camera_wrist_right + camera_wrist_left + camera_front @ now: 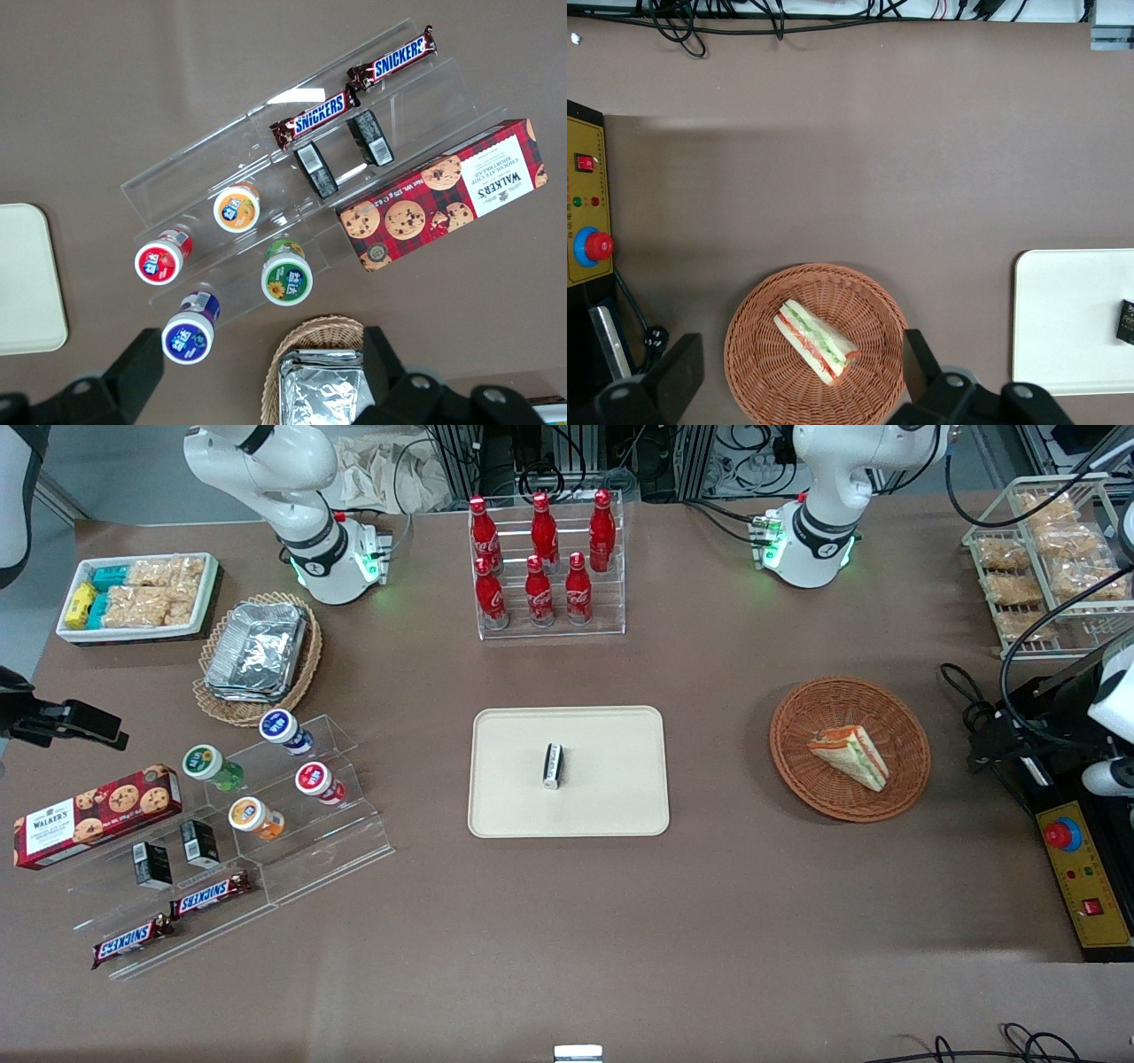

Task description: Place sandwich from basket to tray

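Snickers bars (173,919), 2 of them, lie closest to the front camera on the lowest step of a clear stepped stand (266,850) at the parked arm's end of the worktop (567,939), near its front edge. On that stand, a little farther back, sit 2 small black boxes (177,855), a red cookie box (96,815) and 4 capped cups (266,775).

Farther in, at the middle of the worktop, lies the tray (611,779). It carries only 1 small black-and-white bar (553,765), near its centre. Toward the working arm's end, level with the tray and well apart from it, sits the basket (802,731) with the sandwich (849,755) lying inside it, filling edge showing.

In the left wrist view the hand (793,381) hangs above the basket (757,354); its 2 fingers (917,363) are spread wide, 1 to each side of the basket, and grip nothing. The sandwich (817,341) lies below, between them, untouched.

Farther still, toward the back edge, stand a rack of 6 red bottles (542,567), a tan basket of foil packets (257,651) and a white bin of snacks (137,593).

By my reading the task has barely begun: the hand is lined up over the sandwich, but the descent, the grasp, the carry to the tray and the release are all left to do. Bare tray surface to either side of the bar looks ample for setting it down.
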